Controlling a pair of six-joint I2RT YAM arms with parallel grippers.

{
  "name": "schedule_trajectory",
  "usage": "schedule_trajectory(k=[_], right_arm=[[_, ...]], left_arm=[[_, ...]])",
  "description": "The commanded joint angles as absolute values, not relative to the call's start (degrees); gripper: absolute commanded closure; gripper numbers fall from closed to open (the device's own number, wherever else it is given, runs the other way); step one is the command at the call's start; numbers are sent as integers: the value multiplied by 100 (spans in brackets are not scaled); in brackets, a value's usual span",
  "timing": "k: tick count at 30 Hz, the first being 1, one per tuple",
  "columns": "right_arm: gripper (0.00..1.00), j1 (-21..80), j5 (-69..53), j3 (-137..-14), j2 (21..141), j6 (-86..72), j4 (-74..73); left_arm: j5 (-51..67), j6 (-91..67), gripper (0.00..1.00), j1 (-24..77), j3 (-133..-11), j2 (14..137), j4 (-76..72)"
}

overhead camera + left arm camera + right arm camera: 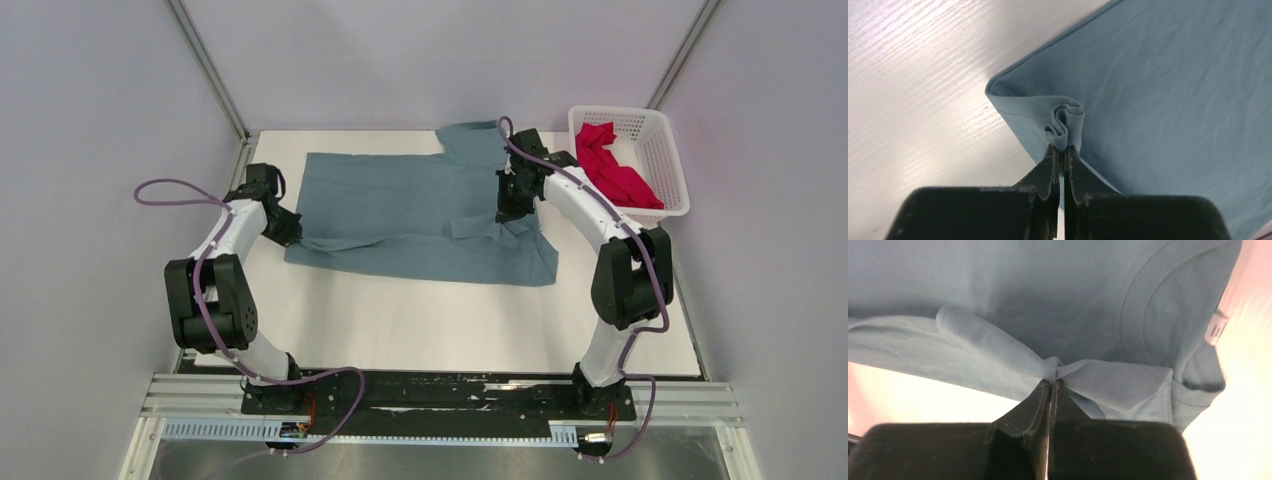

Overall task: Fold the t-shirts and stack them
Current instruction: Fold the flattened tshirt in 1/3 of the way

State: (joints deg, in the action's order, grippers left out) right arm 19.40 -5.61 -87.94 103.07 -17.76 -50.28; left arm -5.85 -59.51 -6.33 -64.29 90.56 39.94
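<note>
The blue-grey t-shirt (420, 215) is spread flat on the table (450, 320), just left of the white basket (640, 118), in which the crimson-pink t-shirt (612, 165) is bundled. The left gripper (1061, 150) is clamped on a bunched hem corner at the end farthest from the basket. The right gripper (1050, 383) is pinched shut on a gathered fold near the collar, at the end nearest the basket. The cloth is judged light and limp, likely to sag between grips, so seamed edges such as hem and shoulder are best taken.
</note>
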Motion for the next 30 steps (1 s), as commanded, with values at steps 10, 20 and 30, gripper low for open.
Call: schedule_trajectory(k=[10,20,30], right_arm=[[93,1599,-219,-10288,11897,-1508,-4706],[4,1534,366,-11088,12111,-1738,-4407],[0,2371,-397,-7255,9461,-1842,-3368]], left_arm=[[-637,-5661,39,-766,-7602,9926,4257],[-323,-5210,0,-758,-8068,9433,4238],[1307,-4645,0,-202,-7173,9367,3385]])
